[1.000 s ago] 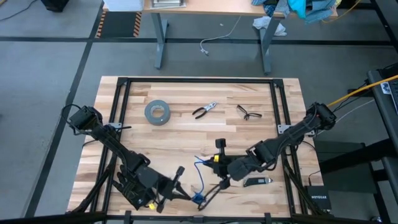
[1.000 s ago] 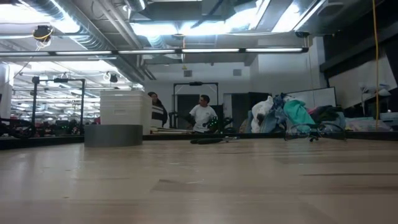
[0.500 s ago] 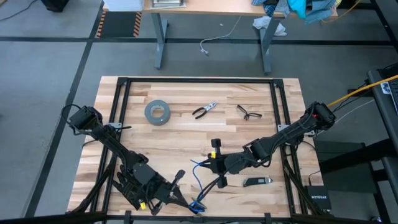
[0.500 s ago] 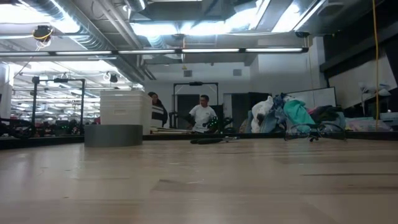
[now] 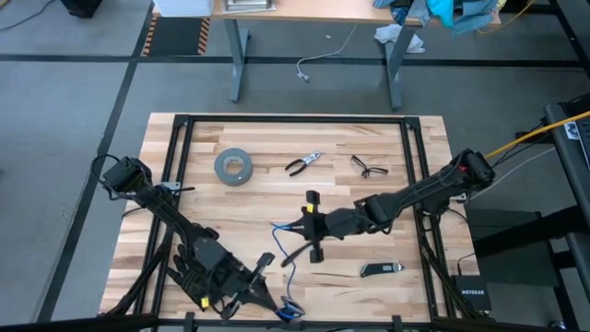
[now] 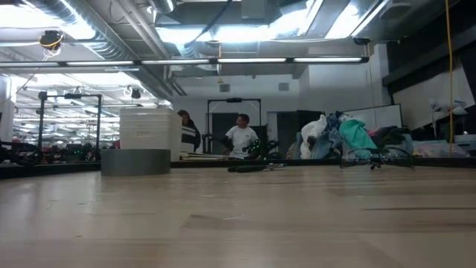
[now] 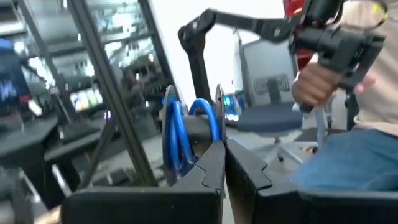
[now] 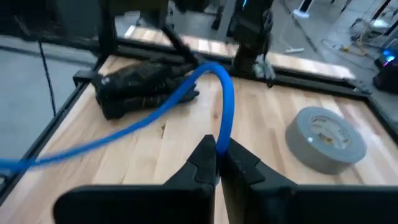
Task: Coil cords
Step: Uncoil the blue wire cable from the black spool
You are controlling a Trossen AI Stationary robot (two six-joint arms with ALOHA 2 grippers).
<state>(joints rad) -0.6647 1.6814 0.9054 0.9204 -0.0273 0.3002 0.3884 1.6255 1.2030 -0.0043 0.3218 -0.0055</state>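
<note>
The cords (image 5: 288,247) stretch across the near middle of the bench (image 5: 277,198), well on the near side of the grey tape roll (image 5: 233,166), as a thin blue line running from one claw to the other. The right claw (image 5: 312,228) sits beyond the middle of that line, between the tape roll and the folding knife (image 5: 380,269) that lies nearer the bench's right edge; its wrist view shows the fingers clenched on a blue loop of the cords (image 8: 225,112), with the tape roll (image 8: 325,140) lying flat beyond. The left claw (image 5: 267,300) is at the bench's near edge, farther from the tape roll than the right claw is; its fingers (image 7: 214,165) are pressed together on several blue turns of the cords (image 7: 177,134), held up against the room behind. Pliers (image 5: 303,163) and a pair of glasses (image 5: 369,167) lie in a row to the right of the tape roll, untouched.
</note>
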